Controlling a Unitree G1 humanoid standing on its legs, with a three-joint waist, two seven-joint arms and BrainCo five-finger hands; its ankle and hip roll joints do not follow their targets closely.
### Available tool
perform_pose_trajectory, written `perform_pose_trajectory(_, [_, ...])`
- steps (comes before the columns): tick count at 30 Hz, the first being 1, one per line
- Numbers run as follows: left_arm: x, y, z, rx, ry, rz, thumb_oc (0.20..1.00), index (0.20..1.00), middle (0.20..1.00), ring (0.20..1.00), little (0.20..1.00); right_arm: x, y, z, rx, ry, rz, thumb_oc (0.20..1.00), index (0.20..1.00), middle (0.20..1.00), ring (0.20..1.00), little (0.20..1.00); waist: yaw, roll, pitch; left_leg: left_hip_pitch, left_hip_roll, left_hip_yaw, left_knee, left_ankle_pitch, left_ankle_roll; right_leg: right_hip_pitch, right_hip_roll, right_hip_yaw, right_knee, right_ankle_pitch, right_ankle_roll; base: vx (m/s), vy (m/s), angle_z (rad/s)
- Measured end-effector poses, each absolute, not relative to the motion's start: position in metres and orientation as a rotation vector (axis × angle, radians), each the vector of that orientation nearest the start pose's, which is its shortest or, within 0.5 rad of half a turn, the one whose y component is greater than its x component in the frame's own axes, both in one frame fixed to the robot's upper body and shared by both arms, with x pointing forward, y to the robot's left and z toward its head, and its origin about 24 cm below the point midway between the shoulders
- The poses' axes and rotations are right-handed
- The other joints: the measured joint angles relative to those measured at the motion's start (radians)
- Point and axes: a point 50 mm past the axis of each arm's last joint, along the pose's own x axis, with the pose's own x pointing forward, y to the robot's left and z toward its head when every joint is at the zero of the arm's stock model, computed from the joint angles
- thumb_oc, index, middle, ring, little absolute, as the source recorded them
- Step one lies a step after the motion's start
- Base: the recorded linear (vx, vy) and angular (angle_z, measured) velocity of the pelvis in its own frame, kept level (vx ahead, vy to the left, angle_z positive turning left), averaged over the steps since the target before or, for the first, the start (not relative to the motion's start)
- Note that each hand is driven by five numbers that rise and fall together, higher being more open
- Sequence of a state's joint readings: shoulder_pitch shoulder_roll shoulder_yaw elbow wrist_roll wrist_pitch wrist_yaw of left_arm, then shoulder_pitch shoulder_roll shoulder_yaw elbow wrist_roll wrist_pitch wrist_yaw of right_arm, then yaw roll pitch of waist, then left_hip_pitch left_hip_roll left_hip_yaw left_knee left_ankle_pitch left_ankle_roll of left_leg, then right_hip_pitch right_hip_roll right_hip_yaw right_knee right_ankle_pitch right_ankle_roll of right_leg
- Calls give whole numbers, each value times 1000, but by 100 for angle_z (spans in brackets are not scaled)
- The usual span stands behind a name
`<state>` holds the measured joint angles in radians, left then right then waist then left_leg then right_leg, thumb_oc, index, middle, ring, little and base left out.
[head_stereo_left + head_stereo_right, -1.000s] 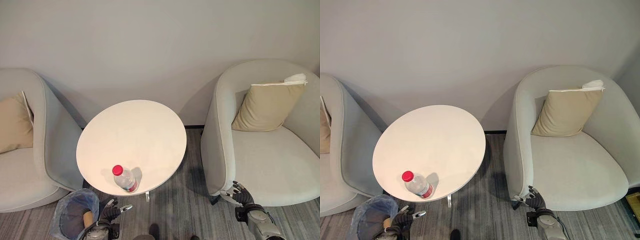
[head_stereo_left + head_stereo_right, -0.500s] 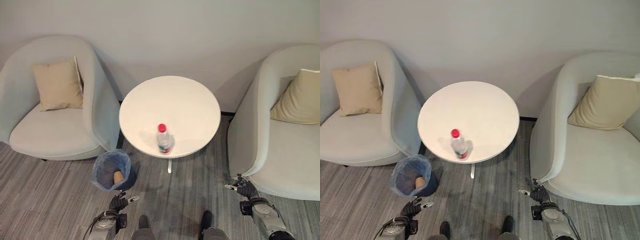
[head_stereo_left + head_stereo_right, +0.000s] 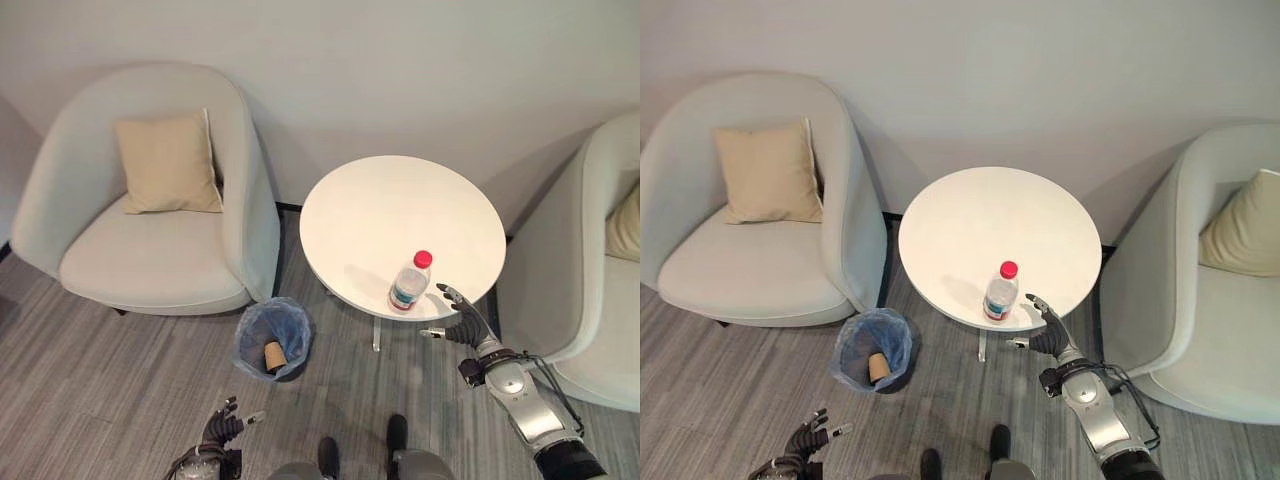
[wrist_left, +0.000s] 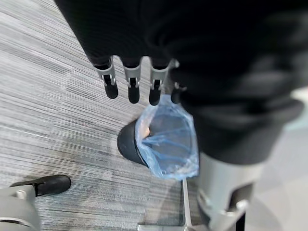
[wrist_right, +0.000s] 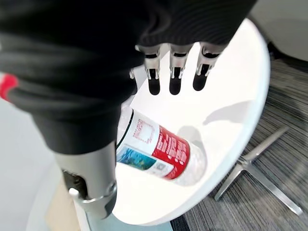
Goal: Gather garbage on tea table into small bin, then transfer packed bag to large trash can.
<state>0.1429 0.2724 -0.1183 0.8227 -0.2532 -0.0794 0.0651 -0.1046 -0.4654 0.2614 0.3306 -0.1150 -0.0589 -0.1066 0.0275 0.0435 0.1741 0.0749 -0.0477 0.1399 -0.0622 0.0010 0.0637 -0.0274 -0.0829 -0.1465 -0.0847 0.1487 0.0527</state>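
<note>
The right robot hand (image 3: pixel 462 318) has risen to the round white surface (image 3: pixel 400 215); fingers spread, empty, just beside the red-capped clear plastic bottle (image 3: pixel 409 282) at its 4 o'clock; grasp seems imminent; left robot hand (image 3: pixel 222 428) hangs relaxed, empty, near the blue-lined small bin (image 3: pixel 272 338).

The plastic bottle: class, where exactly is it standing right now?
The plastic bottle stands upright near the front edge of the round white table, just left of the open right hand, which is not touching it.
</note>
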Motion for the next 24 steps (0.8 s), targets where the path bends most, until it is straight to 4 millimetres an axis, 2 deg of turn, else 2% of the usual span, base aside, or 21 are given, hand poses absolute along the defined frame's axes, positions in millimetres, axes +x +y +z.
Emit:
perform_pose_trajectory(3, [120, 235, -131, 90, 883, 194, 1000, 1000, 1000, 1000, 1000, 261, -210, -2, -642, 204, 112, 1000, 1000, 1000, 1000, 1000, 4, 12, -5, 6, 8, -14, -4, 3, -4, 11, 7, -15, -3, 2, -13, 99, -5, 9])
perform_pose_trajectory(8, [122, 233, -129, 84, 866, 174, 1000, 1000, 1000, 1000, 1000, 264, -214, -6, -652, 238, 99, 1000, 1000, 1000, 1000, 1000, 7, 11, -8, 16, 13, -22, -17, 9, -13, 20, 11, -23, -3, -9, -4, 46, 10, 6])
perform_pose_trajectory(12, [118, 233, -130, 96, 877, 163, 1000, 1000, 1000, 1000, 1000, 269, -205, -8, -661, 238, 134, 1000, 1000, 1000, 1000, 1000, 9, 12, -10, -2, 12, -48, -23, 4, -22, 16, 8, -45, -3, -10, -5, 19, 5, 14])
perform_pose_trajectory(14, [116, 233, -131, 97, 881, 163, 1000, 1000, 1000, 1000, 1000, 278, -199, -1, -668, 208, 143, 1000, 1000, 1000, 1000, 1000, 23, 14, -9, -16, 13, -52, -20, 12, -21, 4, 8, -48, -3, -8, -6, 4, -7, 20])
perform_pose_trajectory(16, [115, 231, -132, 104, 887, 146, 1000, 1000, 1000, 1000, 1000, 300, -183, 17, -669, 138, 161, 1000, 1000, 1000, 1000, 1000, 59, 20, -12, -37, 15, -78, -15, 27, -24, -10, 8, -75, -3, -3, -20, -17, -14, 32])
perform_pose_trajectory(17, [114, 228, -133, 110, 894, 130, 1000, 1000, 1000, 1000, 1000, 306, -181, 22, -667, 117, 156, 200, 200, 200, 200, 200, 81, 28, -7, -42, 15, -83, -14, 30, -23, -12, 8, -80, -3, -2, -21, -44, -27, 21])
perform_pose_trajectory(19, [111, 229, -133, 109, 896, 131, 1000, 1000, 1000, 1000, 1000, 316, -178, 30, -609, 95, 102, 200, 200, 200, 200, 200, 92, 43, -2, -63, 14, -118, -12, 35, -27, -12, 5, -109, -3, -4, -19, -46, -30, 42])
perform_pose_trajectory(22, [114, 229, -131, 110, 885, 131, 1000, 1000, 1000, 1000, 1000, 318, -186, 37, -542, 79, 39, 200, 200, 200, 200, 200, 100, 50, 5, -74, 14, -158, -16, 46, -33, -13, 3, -133, -3, -9, -17, -1, -43, 44])
perform_pose_trajectory(24, [109, 230, -133, 110, 902, 135, 1000, 1000, 1000, 1000, 1000, 317, -187, 38, -518, 77, 29, 200, 200, 200, 200, 200, 109, 54, 7, -74, 16, -160, -16, 47, -33, -12, 5, -135, -3, -12, -20, 14, -55, 9])
